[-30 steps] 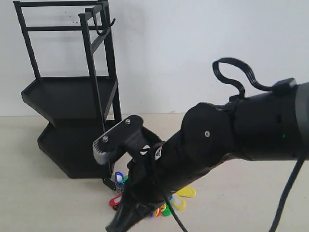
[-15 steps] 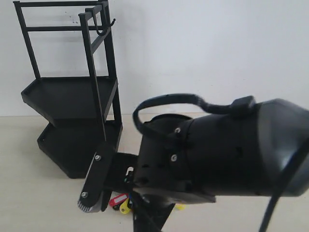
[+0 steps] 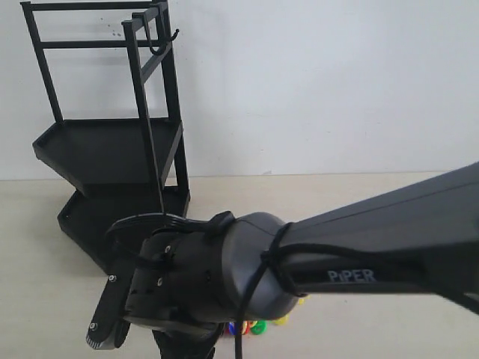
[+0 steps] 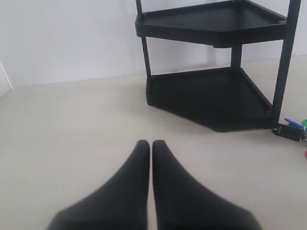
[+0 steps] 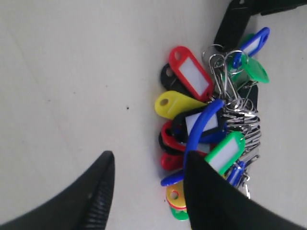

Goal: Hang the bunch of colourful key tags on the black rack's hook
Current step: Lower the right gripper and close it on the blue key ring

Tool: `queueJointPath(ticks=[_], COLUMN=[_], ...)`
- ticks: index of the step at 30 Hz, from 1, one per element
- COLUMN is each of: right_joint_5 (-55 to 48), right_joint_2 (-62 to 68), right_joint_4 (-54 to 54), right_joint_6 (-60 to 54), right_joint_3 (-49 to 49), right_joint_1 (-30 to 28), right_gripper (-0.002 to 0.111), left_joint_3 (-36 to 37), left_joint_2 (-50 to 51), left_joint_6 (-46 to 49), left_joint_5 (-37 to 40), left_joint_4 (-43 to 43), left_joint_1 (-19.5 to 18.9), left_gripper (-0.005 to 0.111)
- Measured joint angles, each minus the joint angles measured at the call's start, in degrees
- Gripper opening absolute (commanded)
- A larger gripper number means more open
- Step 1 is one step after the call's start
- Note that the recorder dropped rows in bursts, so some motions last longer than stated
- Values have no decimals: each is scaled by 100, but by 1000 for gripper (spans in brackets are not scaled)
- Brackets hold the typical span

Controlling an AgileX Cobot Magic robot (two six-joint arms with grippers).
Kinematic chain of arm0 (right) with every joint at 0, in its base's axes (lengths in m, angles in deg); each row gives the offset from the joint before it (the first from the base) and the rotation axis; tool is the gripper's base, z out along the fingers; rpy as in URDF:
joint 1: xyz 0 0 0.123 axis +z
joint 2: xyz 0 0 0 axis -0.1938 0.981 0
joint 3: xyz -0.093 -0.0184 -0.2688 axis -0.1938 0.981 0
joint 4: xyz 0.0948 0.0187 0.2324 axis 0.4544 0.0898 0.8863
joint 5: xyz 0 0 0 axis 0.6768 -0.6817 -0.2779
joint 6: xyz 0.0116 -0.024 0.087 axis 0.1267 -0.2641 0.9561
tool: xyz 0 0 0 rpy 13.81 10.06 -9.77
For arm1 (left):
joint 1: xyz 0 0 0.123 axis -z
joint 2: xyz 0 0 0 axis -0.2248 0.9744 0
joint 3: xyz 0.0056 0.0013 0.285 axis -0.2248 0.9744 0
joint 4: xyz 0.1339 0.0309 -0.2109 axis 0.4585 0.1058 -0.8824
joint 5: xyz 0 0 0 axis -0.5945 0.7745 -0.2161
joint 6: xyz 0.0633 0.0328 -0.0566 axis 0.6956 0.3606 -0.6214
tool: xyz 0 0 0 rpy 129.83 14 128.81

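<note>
Rack (image 3: pixel 112 149). Stands on table (image 3: pixel 389 202) at far left of exterior view, wall (image 3: pixel 322 90) close behind.

Hook (image 3: pixel 166 41). Sits at top of Rack's upper frame, on its right-hand side in exterior view.

Key tag bunch (image 5: pixel 211 129). Lies on table just beside Rack's near right foot, to right of it and nearer the camera.

Right gripper (image 5: pixel 149 160). Hangs above Key tag bunch, one finger over its edge, other over bare table alongside.

Left gripper (image 4: pixel 151 143). Hovers well above table, well apart from Rack, facing it.
</note>
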Motion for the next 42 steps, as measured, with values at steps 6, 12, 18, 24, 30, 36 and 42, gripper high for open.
queueJointPath(ticks=[6, 12, 18, 24, 30, 36, 42], right_joint_5=[-400, -555, -682, -609, -499, -505, -514], right_joint_2=[286, 316, 338, 338, 338, 338, 338], right_joint_4=[-101, -357, -622, -665, -669, -669, -669], right_joint_6=[0, -166, -176, -303, -331, -331, -320], right_joint_3=[-296, -348, -348, -348, -348, -348, -348], right_joint_1=[0, 0, 0, 0, 0, 0, 0], right_gripper=[45, 45, 45, 45, 45, 45, 45], left_joint_3=[0, 0, 0, 0, 0, 0, 0], left_joint_2=[0, 0, 0, 0, 0, 0, 0], left_joint_6=[0, 0, 0, 0, 0, 0, 0], left_joint_5=[0, 0, 0, 0, 0, 0, 0], left_joint_4=[0, 0, 0, 0, 0, 0, 0], left_joint_1=[0, 0, 0, 0, 0, 0, 0], left_gripper=[4, 4, 4, 4, 4, 4, 4])
